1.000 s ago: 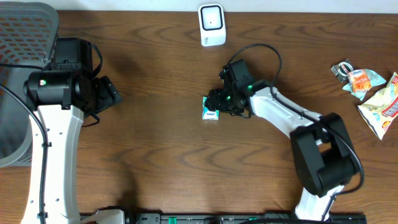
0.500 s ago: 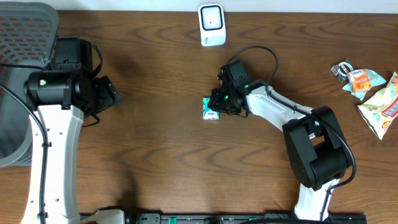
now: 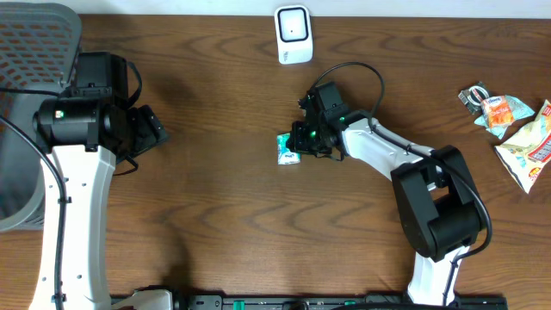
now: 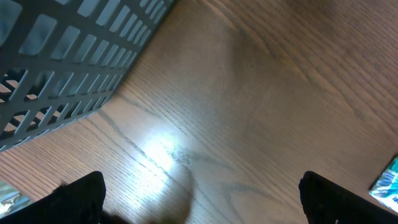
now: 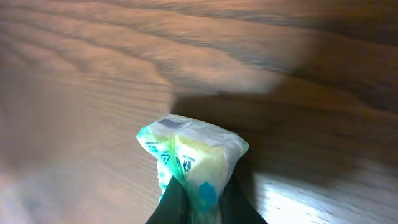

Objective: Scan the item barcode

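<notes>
Overhead, I see the right gripper (image 3: 300, 143) reached out to the middle of the table (image 3: 215, 215), clenched on a small teal and white packet (image 3: 287, 148). The packet is at the gripper's tip on its left side, and from this height I cannot tell whether it sits on the wood or just above it. The white scanner (image 3: 294, 34) stands at the far edge of the table, well apart from the packet and roughly in line with it. The left gripper (image 3: 156, 129) is over on the left side, well away from the packet, next to a grey mesh basket (image 3: 34, 39) in the far left corner. 2 or 3 snack bags (image 3: 515, 127) lie by the right edge.

On the left wrist camera, the 2 dark fingers (image 4: 78, 196) stand wide apart at the bottom corners with nothing between them but bare wood. The basket's grid wall fills the upper left. A sliver of teal wrapper shows at the right edge, but I cannot say what it is.

On the right wrist camera, the packet fills the centre, crumpled, with green print and recycling marks facing me. The 2 dark fingertips (image 5: 175, 200) close in on its lower end, pinching the wrapper between them. The wood around it is blurred.
</notes>
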Controlling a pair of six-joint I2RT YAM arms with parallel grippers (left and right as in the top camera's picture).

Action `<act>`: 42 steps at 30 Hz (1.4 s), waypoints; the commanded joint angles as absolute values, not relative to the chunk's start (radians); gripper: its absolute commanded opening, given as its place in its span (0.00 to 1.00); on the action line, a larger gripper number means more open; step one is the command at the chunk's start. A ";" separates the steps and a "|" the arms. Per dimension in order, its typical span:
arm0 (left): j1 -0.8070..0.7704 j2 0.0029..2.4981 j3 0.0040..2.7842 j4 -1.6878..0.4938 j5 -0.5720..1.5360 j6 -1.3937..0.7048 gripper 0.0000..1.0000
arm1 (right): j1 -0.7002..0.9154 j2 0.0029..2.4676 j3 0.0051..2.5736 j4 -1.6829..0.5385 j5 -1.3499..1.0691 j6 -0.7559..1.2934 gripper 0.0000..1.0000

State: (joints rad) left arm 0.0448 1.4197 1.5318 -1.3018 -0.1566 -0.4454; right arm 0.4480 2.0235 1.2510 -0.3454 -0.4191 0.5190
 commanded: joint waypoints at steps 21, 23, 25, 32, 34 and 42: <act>0.049 1.424 1.536 -1.305 -0.166 -0.455 0.98 | 0.221 2.044 1.248 -0.332 -1.480 0.051 0.01; 0.049 1.424 1.536 -1.305 -0.166 -0.455 0.98 | 0.220 2.044 1.248 -0.332 -1.534 0.007 0.01; 0.049 1.424 1.536 -1.305 -0.166 -0.455 0.98 | 0.219 2.044 1.248 -0.333 -1.562 -0.013 0.01; 0.049 1.424 1.536 -1.305 -0.166 -0.455 0.98 | 0.215 2.044 1.248 -0.333 -1.562 -0.013 0.01; 0.049 1.424 1.536 -1.305 -0.166 -0.455 0.98 | 0.215 2.044 1.248 -0.333 -1.562 -0.013 0.01; 0.049 1.424 1.536 -1.305 -0.166 -0.455 0.98 | 0.215 2.044 1.248 -0.332 -1.562 -0.013 0.01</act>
State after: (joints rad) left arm 0.0448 1.4197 1.5318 -1.3018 -0.1566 -0.4458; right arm 0.2218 2.0357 1.2507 -0.3340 -1.5265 0.0101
